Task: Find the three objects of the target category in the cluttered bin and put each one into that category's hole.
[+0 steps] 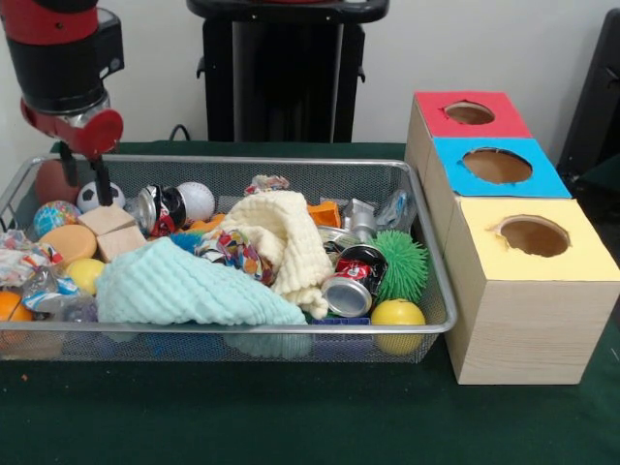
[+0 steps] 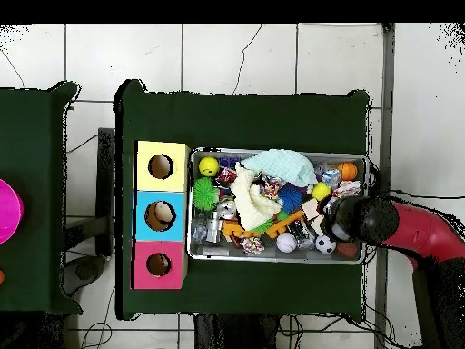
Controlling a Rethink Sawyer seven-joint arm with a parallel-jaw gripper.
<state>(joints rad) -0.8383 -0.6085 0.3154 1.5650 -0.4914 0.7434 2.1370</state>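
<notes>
**Gripper poised over the bin's ball corner**

Mint cloth (image 1: pixel 184 289) lies nearest, well away from the gripper (image 1: pixel 84 181); the gripper hangs inside the wire bin (image 1: pixel 441 291), plainly open; soccer ball (image 1: pixel 100 196) sits just below it; white ball (image 1: pixel 196 201) lies beside; yellow ball (image 1: pixel 397 313) lies well apart.

The hand (image 1: pixel 83 174) hangs over the wire bin's (image 1: pixel 291 163) left end, above wooden blocks (image 1: pixel 111 231).
</notes>
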